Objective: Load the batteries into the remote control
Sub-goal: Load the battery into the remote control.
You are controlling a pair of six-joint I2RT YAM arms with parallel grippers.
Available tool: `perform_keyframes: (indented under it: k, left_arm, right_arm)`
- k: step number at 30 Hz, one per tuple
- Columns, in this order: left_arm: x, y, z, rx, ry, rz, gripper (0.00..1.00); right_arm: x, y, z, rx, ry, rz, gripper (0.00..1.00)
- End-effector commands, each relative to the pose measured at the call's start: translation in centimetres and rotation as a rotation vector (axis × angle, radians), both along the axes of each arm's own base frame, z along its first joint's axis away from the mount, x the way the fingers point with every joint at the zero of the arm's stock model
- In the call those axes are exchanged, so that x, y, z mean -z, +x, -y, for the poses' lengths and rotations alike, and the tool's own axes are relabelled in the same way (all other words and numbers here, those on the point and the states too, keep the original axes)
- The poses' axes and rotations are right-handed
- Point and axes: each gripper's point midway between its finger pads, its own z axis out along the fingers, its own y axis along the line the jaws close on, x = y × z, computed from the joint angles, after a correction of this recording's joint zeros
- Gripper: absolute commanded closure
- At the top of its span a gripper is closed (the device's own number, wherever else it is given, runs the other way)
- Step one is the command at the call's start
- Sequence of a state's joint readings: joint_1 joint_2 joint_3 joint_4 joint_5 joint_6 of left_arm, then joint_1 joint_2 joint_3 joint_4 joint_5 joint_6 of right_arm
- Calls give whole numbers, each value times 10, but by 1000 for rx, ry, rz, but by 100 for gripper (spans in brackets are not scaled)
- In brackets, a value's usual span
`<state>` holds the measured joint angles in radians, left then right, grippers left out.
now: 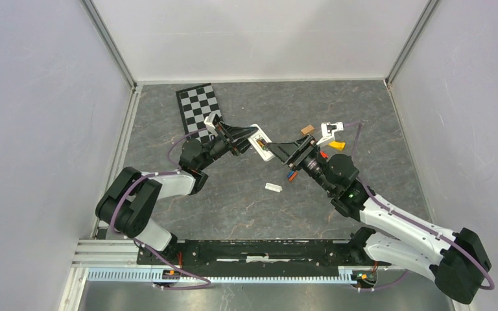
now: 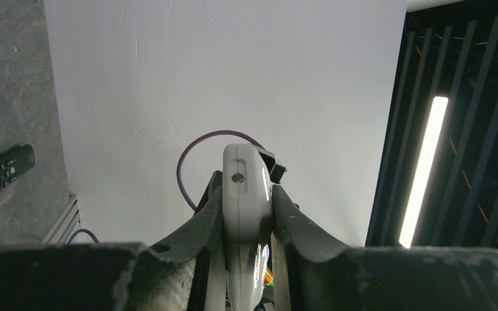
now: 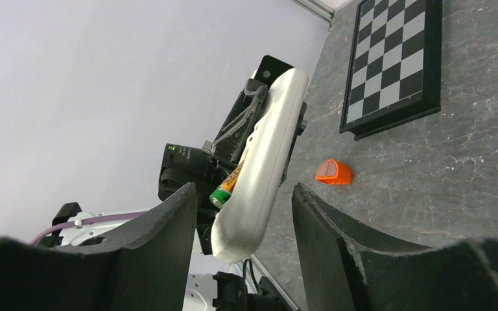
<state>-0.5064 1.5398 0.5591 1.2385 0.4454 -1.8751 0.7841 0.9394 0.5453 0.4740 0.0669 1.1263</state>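
My left gripper point(image 1: 241, 138) is shut on a white remote control point(image 1: 259, 142), holding it off the table with its free end toward the right arm. In the left wrist view the remote point(image 2: 247, 194) is clamped between both fingers. A battery point(image 3: 225, 188), orange with a green end, lies in the remote's point(image 3: 262, 162) open side and sticks out a little. My right gripper point(image 3: 244, 192) is open, its fingers on either side of the remote's free end with a gap on each side. A small orange and blue piece point(image 1: 292, 173) lies under my right wrist, too small to tell what it is.
A checkerboard point(image 1: 198, 109) lies at the back left. A small white piece point(image 1: 273, 188) sits mid-table. A brown block point(image 1: 308, 129), a white object point(image 1: 329, 133) and a yellow block point(image 1: 337, 146) lie behind the right arm. An orange block point(image 3: 334, 172) and a black remote point(image 2: 3, 173) rest on the table.
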Motion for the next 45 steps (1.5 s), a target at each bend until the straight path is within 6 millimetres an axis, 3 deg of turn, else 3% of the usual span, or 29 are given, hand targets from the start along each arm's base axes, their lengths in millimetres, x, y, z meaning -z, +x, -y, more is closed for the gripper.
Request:
perform_keyframes:
  k: [1,13,25,32,36,40,45]
  left_arm:
    - [-23,-7,-3,20,-82,43,98]
    - [-25,-12,-2,27,-51,75,98]
    - [-45,-23,-2,24,12,188,98]
    - [-56,-31,-1,-2,144,347,98]
    - [-64,-37,-1,-17,249,470,98]
    - [-66,-42,-4,-29,356,564,98]
    - [-52,-50,-10,-27,501,671,98]
  right_arm:
    - [-13,3,-3,-2,39,23,38]
    - [0,8,-9,-8,23,-25,48]
    - [61,14,-3,39,-203,-194,66]
    - [96,18,15,92,-424,-227,59]
    - [107,17,11,48,-519,-202,59]
    - [100,16,2,-11,-541,-145,54]
    - [47,16,0,-9,-463,40,42]
